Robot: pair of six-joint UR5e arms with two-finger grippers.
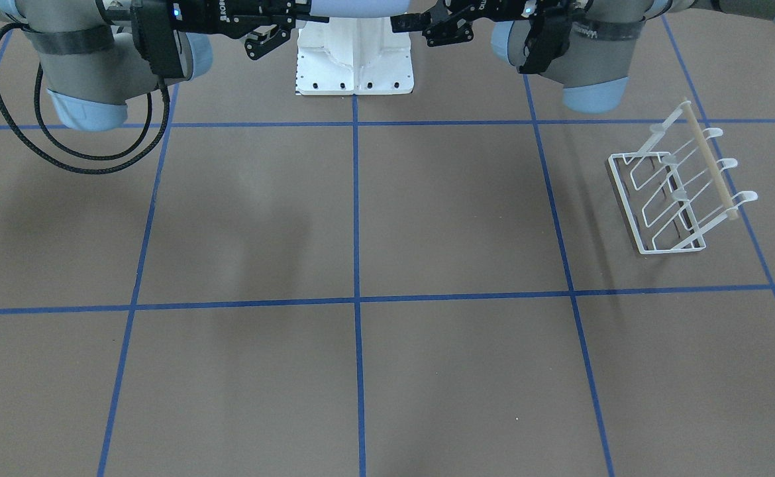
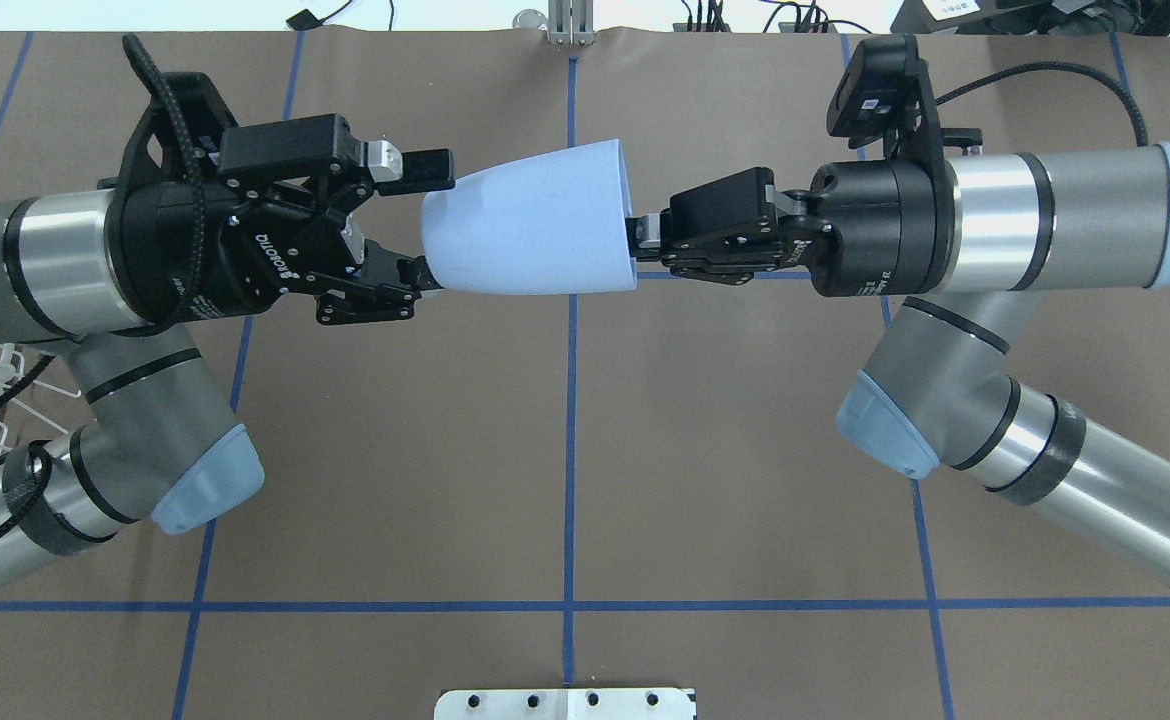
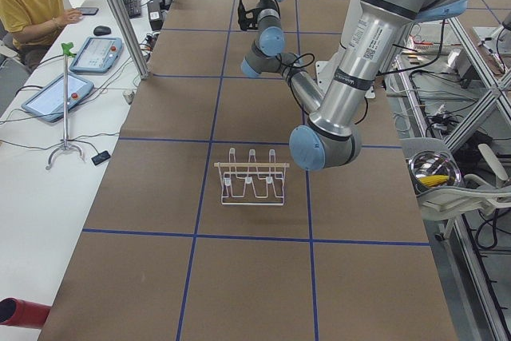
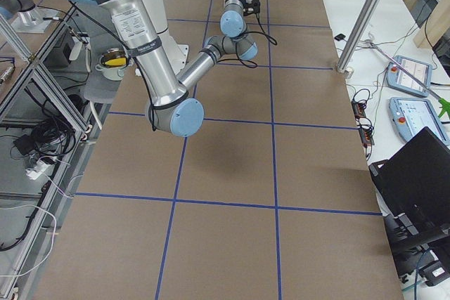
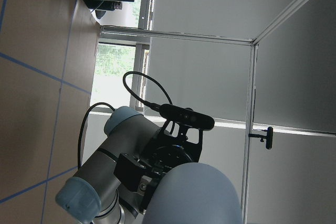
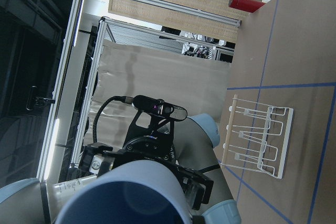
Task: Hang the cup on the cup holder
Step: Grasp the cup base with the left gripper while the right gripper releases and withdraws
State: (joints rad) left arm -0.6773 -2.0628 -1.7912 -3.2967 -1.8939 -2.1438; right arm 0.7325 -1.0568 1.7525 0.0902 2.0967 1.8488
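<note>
The pale blue-grey cup (image 2: 535, 220) hangs on its side high above the table between both arms, wide rim toward my right arm. My right gripper (image 2: 642, 236) is shut on the cup's rim wall. My left gripper (image 2: 430, 225) is open, its fingers (image 2: 400, 288) straddling the cup's narrow base. The cup fills the bottom of the left wrist view (image 5: 194, 195) and, mouth first, the right wrist view (image 6: 131, 198). The white wire cup holder (image 1: 679, 192) with its wooden rod stands on the table on my left side, away from both grippers. It also shows in the exterior left view (image 3: 251, 181).
The white robot base plate (image 1: 354, 59) sits at the table's robot-side edge. A black cable loop (image 1: 76, 149) hangs from my right arm. Blue tape lines grid the brown table. An operator (image 3: 32, 5) sits at a side desk with tablets.
</note>
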